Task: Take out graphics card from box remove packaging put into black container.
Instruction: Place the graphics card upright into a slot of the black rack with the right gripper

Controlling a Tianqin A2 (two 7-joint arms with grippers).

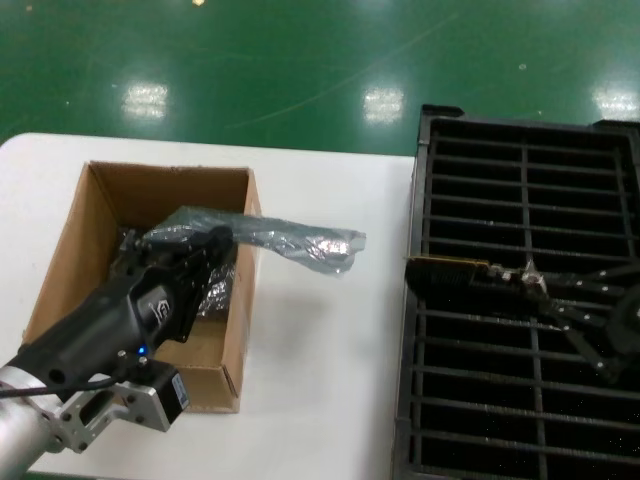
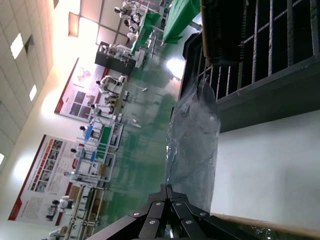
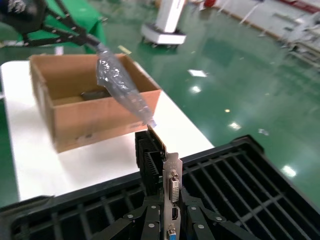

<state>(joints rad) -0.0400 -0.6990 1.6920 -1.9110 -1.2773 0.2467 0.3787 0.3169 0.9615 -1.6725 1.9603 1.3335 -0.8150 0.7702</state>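
Note:
My left gripper hovers over the brown box and is shut on one end of the empty crinkly packaging. The bag's free end hangs out past the box's right wall over the white table. In the left wrist view the fingertips pinch the packaging. My right gripper is over the black container, shut on the graphics card at its silver bracket. The card is held level above the slots, its dark board pointing toward the box.
More shiny bagged items lie inside the box. The white table runs between the box and the black container. The container's ribbed slots spread under the card. Green floor lies beyond the table's far edge.

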